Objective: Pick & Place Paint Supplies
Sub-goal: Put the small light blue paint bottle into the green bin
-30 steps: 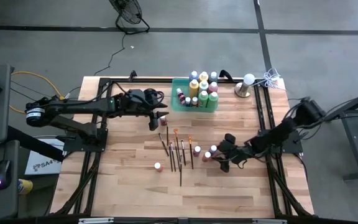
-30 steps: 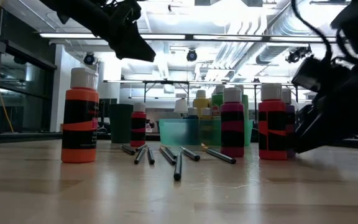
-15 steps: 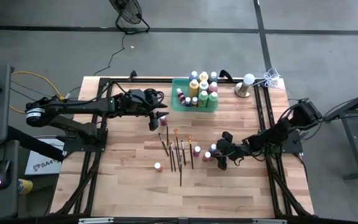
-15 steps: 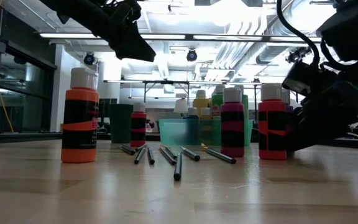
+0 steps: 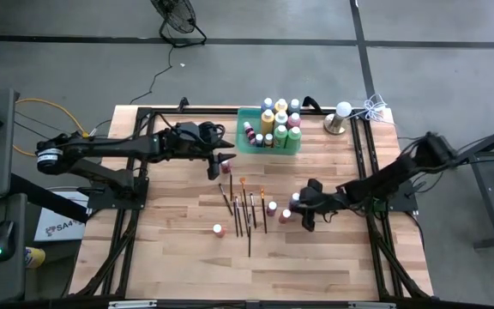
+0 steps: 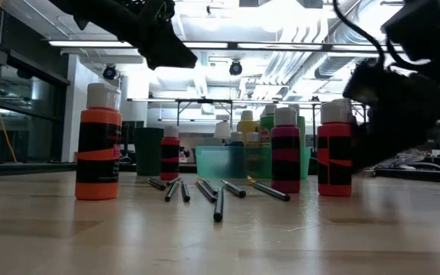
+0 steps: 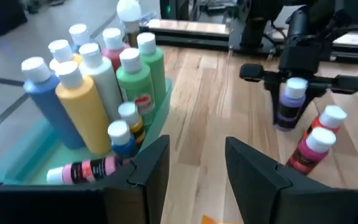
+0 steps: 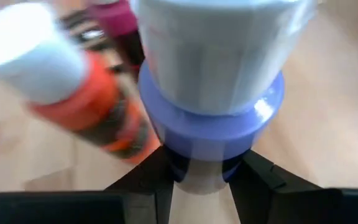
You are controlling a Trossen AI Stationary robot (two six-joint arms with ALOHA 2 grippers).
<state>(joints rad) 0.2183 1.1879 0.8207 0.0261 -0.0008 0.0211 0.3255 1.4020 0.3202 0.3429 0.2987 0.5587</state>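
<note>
My right gripper (image 5: 303, 209) is shut on a purple paint bottle (image 7: 289, 102) beside two red bottles (image 5: 279, 211), right of several dark-handled brushes (image 5: 243, 210) lying flat on the wood. An orange bottle (image 5: 218, 229) stands alone toward the near edge. My left gripper (image 5: 219, 165) hangs open above the table, just left of the green tray (image 5: 245, 144). A small red bottle (image 5: 225, 162) stands under its tips. The tray holds several upright bottles (image 7: 98, 93) and one lying on its side (image 7: 82, 169). My right gripper pinches the purple bottle between its two fingers (image 8: 253, 180) on the body (image 8: 197, 165) just under the shoulder. The fingers reach in slanting down from the table's right side. The bottle stays upright; I cannot tell whether its base is on the wood.
A silver stand with a white ball (image 5: 339, 118) and a white cord sit at the far right corner. Black frame rails (image 5: 363, 172) run along the table's sides. Bare wood (image 5: 170, 257) lies toward the near edge and near left.
My right arm has reached a little toward the table's far edge, bringing its gripper in against the purple bottle beside the red ones. In the low view it now sits slightly higher than before. The left arm has kept still.
</note>
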